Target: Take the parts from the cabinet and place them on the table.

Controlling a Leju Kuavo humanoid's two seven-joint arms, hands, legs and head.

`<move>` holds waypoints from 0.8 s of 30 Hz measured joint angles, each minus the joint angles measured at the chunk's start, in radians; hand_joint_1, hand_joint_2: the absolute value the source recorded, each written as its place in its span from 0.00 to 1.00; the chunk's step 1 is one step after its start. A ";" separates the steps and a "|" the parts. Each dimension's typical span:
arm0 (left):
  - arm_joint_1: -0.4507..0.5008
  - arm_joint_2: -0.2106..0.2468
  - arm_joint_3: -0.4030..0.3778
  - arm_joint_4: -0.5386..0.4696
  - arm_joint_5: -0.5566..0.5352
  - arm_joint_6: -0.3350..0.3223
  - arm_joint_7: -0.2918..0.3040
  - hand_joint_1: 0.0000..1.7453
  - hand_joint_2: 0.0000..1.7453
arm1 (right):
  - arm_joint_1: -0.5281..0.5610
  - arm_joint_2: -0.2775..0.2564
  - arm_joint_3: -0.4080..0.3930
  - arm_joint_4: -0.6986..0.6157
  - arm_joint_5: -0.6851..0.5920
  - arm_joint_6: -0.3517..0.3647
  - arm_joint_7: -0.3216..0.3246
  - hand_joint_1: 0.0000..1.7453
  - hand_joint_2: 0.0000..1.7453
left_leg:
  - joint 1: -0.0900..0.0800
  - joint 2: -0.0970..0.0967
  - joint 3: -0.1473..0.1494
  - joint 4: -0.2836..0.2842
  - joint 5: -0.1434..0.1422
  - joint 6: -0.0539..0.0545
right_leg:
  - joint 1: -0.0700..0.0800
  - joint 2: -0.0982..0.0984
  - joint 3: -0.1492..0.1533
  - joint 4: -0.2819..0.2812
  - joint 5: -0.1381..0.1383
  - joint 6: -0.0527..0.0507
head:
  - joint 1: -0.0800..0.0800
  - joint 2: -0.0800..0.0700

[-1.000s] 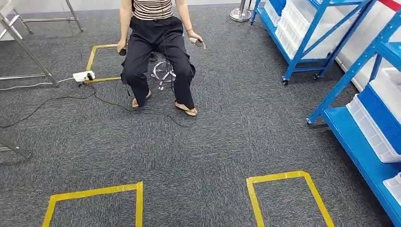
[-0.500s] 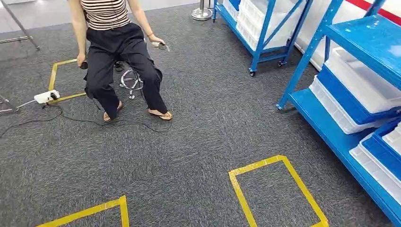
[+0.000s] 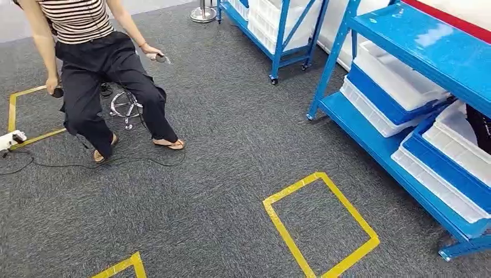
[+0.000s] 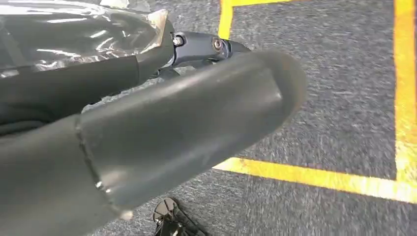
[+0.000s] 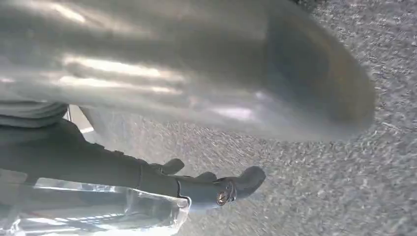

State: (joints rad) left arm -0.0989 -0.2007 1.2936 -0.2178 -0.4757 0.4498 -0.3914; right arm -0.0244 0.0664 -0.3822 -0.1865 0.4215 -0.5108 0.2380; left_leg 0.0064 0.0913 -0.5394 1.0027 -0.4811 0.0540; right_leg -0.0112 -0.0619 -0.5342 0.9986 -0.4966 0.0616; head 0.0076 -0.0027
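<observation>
head view: the blue rack [image 3: 399,40] stands on the robot's right, at the edge of the grey carpet [image 3: 220,174]. white-and-blue bins [image 3: 399,87] sit on its lower shelves. a dark item [image 3: 480,124] lies in the nearest bin at the picture's right edge, possibly one of the parts; it is too cropped to be sure. a second rack [image 3: 278,23] stands farther back. a yellow tape square [image 3: 318,223] marks the floor just in front of the near rack, and the corner of another [image 3: 124,266] shows at the lower left. a seated person [image 3: 95,69] holds a small controller in each hand, well apart from the rack. the table is not identifiable.

left wrist view: the left hand [image 4: 162,123] hangs over the carpet beside yellow tape; thumb and dark fingers are extended with nothing between them, apart and empty.

right wrist view: the right hand [image 5: 196,98] hangs likewise, with the dark fingers [image 5: 231,187] loosely extended and holding nothing.

judged step: approach to the rack, with no part yet picked. good practice is to square up on the tape square facing the near shelves, stop fully, and only then raise an arm, clearing the shelf edge above the bins.
</observation>
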 joint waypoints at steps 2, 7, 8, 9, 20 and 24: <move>0.001 0.000 0.000 0.000 -0.008 -0.012 -0.008 0.00 0.00 | -0.005 0.001 -0.003 0.000 -0.008 -0.002 0.000 0.00 0.00 | -0.005 0.020 0.005 0.001 -0.008 -0.013 | 0.010 -0.019 0.002 -0.021 0.018 -0.015 | -0.004 0.000; 0.000 0.007 -0.032 0.000 -0.059 -0.009 -0.013 0.00 0.00 | 0.000 0.009 -0.029 0.000 -0.029 -0.028 0.017 0.00 0.00 | 0.009 -0.039 0.000 0.054 -0.060 -0.042 | -0.008 0.040 0.015 -0.037 0.040 -0.056 | -0.008 0.000; 0.001 0.008 -0.039 0.001 -0.067 -0.010 -0.008 0.00 0.00 | -0.001 0.010 -0.032 0.000 -0.031 -0.034 0.022 0.00 0.00 | 0.011 -0.073 -0.031 0.130 -0.106 -0.046 | -0.006 0.050 0.013 -0.037 0.041 -0.058 | -0.011 0.000; 0.003 0.010 -0.045 0.001 -0.069 -0.011 -0.002 0.00 0.00 | -0.002 0.014 -0.035 0.000 -0.034 -0.036 0.025 0.00 0.00 | 0.012 -0.087 -0.067 0.211 -0.144 -0.049 | -0.005 0.062 0.011 -0.037 0.042 -0.058 | -0.011 0.000; 0.008 0.019 -0.075 0.002 -0.089 -0.042 0.017 0.00 0.00 | 0.004 0.031 -0.066 0.000 -0.042 -0.053 0.035 0.00 0.00 | 0.012 -0.133 0.002 0.011 -0.008 -0.027 | -0.003 0.194 -0.025 -0.018 0.042 -0.017 | -0.010 0.000; 0.012 0.020 -0.076 0.001 -0.085 -0.050 0.020 0.00 0.00 | 0.001 0.034 -0.074 0.000 -0.041 -0.053 0.024 0.00 0.00 | 0.011 -0.077 -0.002 0.001 0.002 -0.002 | -0.003 0.077 -0.128 0.202 -0.072 -0.029 | 0.002 0.000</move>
State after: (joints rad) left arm -0.0872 -0.1804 1.2173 -0.2167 -0.5611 0.3998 -0.3712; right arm -0.0233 0.1003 -0.4559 -0.1869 0.3803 -0.5642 0.2624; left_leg 0.0178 0.0142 -0.5413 1.0032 -0.4793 0.0524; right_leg -0.0141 0.0148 -0.6625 1.2003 -0.5690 0.0325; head 0.0092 -0.0027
